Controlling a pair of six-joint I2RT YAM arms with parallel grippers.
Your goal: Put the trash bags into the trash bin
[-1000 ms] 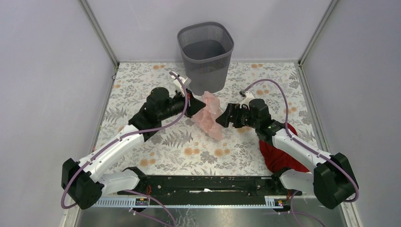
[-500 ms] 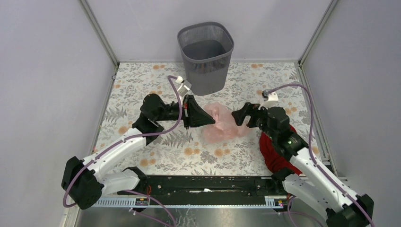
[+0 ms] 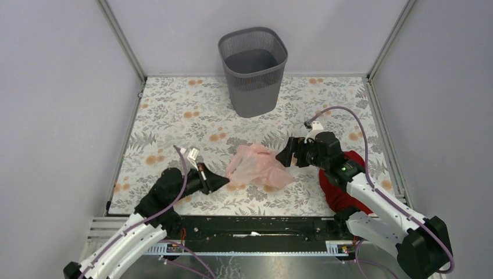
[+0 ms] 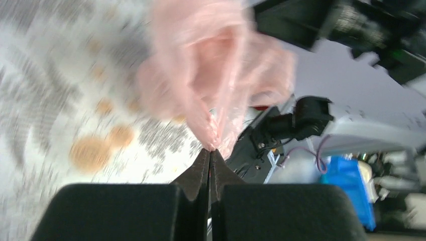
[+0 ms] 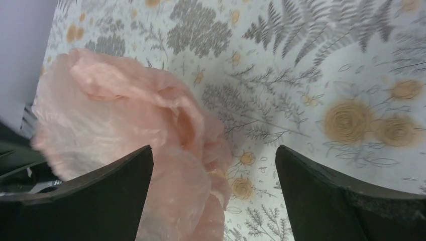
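Pink bag (image 3: 256, 167): crumpled on the mat (image 3: 174, 110), between the grippers, well apart from the bin (image 3: 254, 64).
Left gripper (image 3: 225, 181): pressed together, a bag corner pinched.
Right gripper (image 3: 286, 156): spread wide, nothing held.
Done: nothing binned.
Left: bag to be lifted and dropped in.

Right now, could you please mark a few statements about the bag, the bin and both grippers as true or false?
The left gripper is shut on the trash bag. True.
The right gripper grips the bag too. False: it is open.
The bag sits inside the trash bin. False: it is out over the table, between the grippers.
A red cloth lies near the table's right edge. True.
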